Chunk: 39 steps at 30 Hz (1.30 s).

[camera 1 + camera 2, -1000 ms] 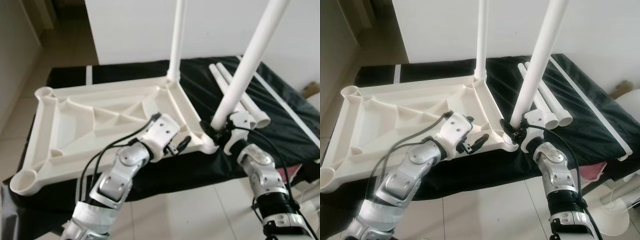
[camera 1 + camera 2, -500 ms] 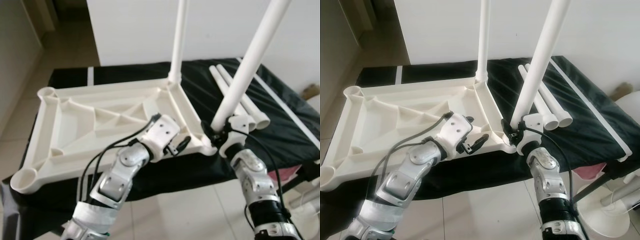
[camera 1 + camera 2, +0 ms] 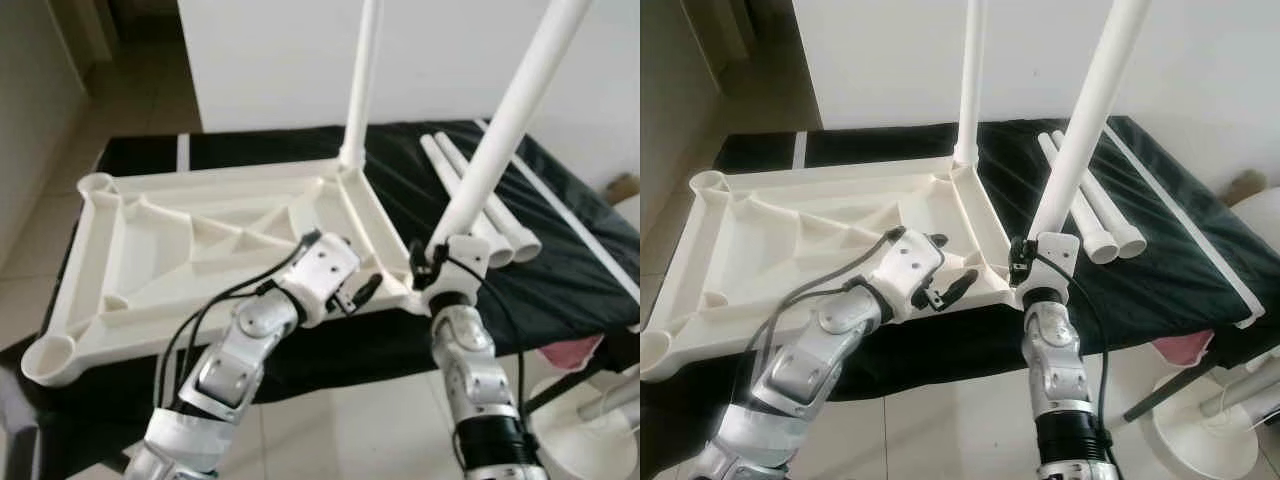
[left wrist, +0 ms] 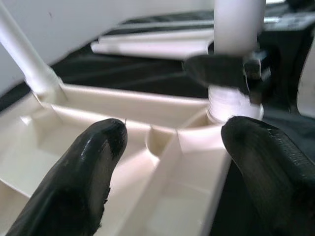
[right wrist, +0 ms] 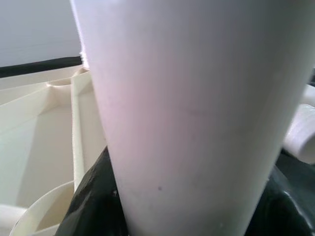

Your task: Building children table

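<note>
So our tabletop [image 3: 200, 250] is lying upside down on the black cloth [image 3: 560, 270], with one leg [image 3: 358, 90] already standing in the far corner. Our right gripper [image 3: 432, 268] is clamped around a second leg [image 3: 500, 130], which tilts with its foot at the near corner socket. Our left gripper [image 3: 362, 292] sits over the near rim just beside it, fingers [image 4: 93, 167] spread wide, holding nothing. Two spare legs [image 3: 490, 225] lie on the cloth.

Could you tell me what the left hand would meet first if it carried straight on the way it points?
Most likely the tabletop's near corner socket, where the right hand grips a leg; depth is uncertain.
</note>
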Motion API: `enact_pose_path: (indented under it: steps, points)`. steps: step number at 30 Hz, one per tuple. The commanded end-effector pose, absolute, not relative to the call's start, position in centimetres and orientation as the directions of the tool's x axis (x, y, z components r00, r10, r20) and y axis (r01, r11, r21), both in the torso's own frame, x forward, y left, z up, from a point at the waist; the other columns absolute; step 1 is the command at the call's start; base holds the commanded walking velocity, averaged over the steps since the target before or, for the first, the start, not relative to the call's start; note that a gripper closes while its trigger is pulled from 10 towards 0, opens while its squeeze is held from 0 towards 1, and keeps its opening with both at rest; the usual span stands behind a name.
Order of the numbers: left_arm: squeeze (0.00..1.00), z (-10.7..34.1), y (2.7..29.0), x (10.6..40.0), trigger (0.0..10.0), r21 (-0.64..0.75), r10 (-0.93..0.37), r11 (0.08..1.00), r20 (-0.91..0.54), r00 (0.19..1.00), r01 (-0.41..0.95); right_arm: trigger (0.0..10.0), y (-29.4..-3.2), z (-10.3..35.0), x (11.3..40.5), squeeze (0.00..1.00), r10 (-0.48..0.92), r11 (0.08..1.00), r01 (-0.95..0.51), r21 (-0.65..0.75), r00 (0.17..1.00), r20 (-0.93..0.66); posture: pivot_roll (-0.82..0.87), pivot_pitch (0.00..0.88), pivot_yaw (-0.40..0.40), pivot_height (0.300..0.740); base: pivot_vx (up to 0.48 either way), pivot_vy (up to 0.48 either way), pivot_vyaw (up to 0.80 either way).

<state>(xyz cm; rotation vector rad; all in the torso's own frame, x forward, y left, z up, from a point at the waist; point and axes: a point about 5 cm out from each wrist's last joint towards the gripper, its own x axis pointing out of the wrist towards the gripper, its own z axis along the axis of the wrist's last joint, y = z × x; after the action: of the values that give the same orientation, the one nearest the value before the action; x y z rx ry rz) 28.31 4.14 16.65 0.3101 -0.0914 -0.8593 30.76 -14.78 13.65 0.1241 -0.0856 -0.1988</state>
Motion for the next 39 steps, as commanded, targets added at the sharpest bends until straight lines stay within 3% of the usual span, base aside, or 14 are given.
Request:
enact_pose_path:
  steps: [1,10,12,13,18,24,27,28,39]
  points:
    - [0.00,16.3,4.2,28.0,10.0,0.273,-0.750,0.625,-0.051,0.659,0.732,10.0,-15.0,12.9,30.2,0.00,-0.237,0.961,0.230,0.156,0.971,0.032,-0.01,0.000,-0.037,0.740,0.000,0.000,0.00]
    - [0.00,16.4,5.2,28.5,10.0,0.300,-0.724,0.645,-0.055,0.687,0.703,10.0,-15.0,13.2,30.1,0.00,-0.270,0.951,0.259,0.171,0.962,0.041,0.01,0.000,-0.025,0.740,0.000,0.000,0.00]
    - [0.00,16.5,5.3,28.6,10.0,0.301,-0.721,0.648,-0.057,0.691,0.700,10.0,-14.9,13.3,30.2,0.56,-0.276,0.950,0.265,0.166,0.960,0.046,0.01,0.000,-0.023,0.740,0.000,0.000,0.00]
    - [0.00,16.4,5.4,28.6,10.0,0.284,-0.719,0.650,-0.069,0.691,0.705,10.0,-14.9,13.4,30.2,1.00,-0.278,0.949,0.266,0.167,0.959,0.050,0.01,0.000,-0.023,0.740,0.000,0.000,0.00]
    - [0.00,16.4,5.4,28.5,10.0,0.296,-0.721,0.648,-0.058,0.691,0.701,10.0,-14.9,13.7,30.2,1.00,-0.278,0.950,0.265,0.165,0.959,0.063,0.01,0.000,-0.027,0.740,0.000,0.000,0.00]
    - [0.00,16.2,5.1,28.6,10.0,0.256,-0.712,0.663,-0.073,0.698,0.703,10.0,-15.1,14.3,30.2,1.00,-0.172,0.979,0.158,0.131,0.980,0.103,0.00,0.000,-0.035,0.740,0.000,0.000,0.00]
    - [0.00,16.5,5.1,28.6,10.0,0.313,-0.708,0.660,-0.044,0.705,0.683,10.0,-15.4,14.4,30.2,1.00,-0.122,0.988,0.109,0.113,0.986,0.110,0.00,0.000,-0.037,0.740,0.000,0.000,0.00]
    - [0.00,16.6,5.0,28.7,10.0,0.317,-0.714,0.657,-0.031,0.699,0.685,10.0,-15.7,14.4,30.3,0.00,-0.096,0.991,0.084,0.103,0.988,0.117,-0.01,0.000,-0.038,0.740,0.000,0.000,0.00]
    - [0.00,16.1,4.7,28.8,10.0,0.299,-0.756,0.608,-0.065,0.652,0.735,10.0,-17.2,14.3,30.8,0.00,0.199,0.979,-0.191,-0.075,0.974,0.110,-0.02,0.000,-0.034,0.740,0.000,0.000,0.00]
